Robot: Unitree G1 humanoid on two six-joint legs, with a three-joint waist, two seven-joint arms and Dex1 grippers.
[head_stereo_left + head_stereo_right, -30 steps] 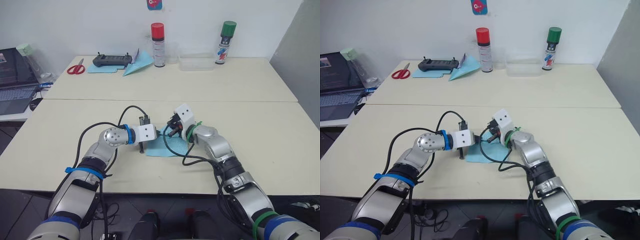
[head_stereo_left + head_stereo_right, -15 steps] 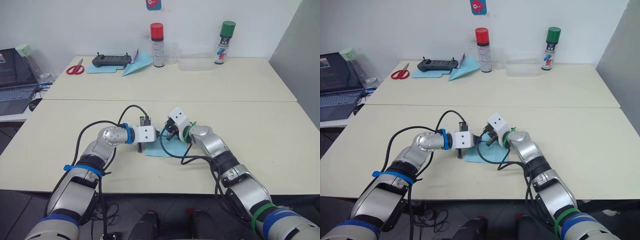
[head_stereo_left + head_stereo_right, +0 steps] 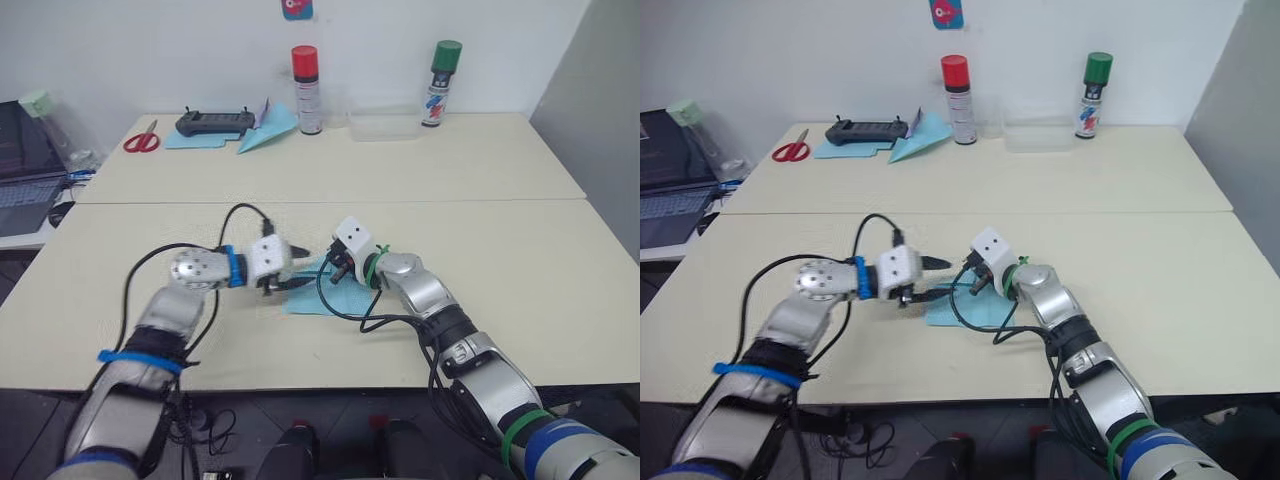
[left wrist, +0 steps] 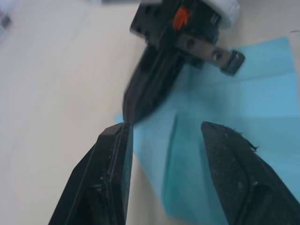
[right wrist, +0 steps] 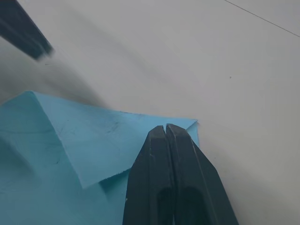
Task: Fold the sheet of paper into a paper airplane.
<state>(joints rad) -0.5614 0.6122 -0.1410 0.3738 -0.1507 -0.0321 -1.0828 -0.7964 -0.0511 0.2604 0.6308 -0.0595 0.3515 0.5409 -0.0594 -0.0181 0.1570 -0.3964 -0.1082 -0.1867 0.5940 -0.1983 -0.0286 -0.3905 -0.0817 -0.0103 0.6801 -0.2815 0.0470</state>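
Observation:
The sheet of paper (image 3: 312,298) is light blue and lies flat on the near table, with one corner folded over into a flap (image 5: 89,140). My right gripper (image 5: 166,129) is shut, and its tips press down on the flap near the sheet's edge. My left gripper (image 3: 303,267) hovers level at the sheet's left side. It is open, with its fingers (image 4: 117,140) pointing at the right gripper and nothing between them. The left wrist view also shows the right gripper's black fingers (image 4: 150,89) over the sheet (image 4: 262,108).
On the far table stand a red spray can (image 3: 306,75), a green spray can (image 3: 436,70) and a clear box (image 3: 385,125). Further left lie a black controller (image 3: 213,122), red scissors (image 3: 141,142), another blue paper dart (image 3: 268,125) and a flat blue sheet (image 3: 190,138).
My left gripper has risen a little at the sheet's left edge and opened, and it now points at the right gripper. The right gripper stays on the sheet. The camera shifted slightly.

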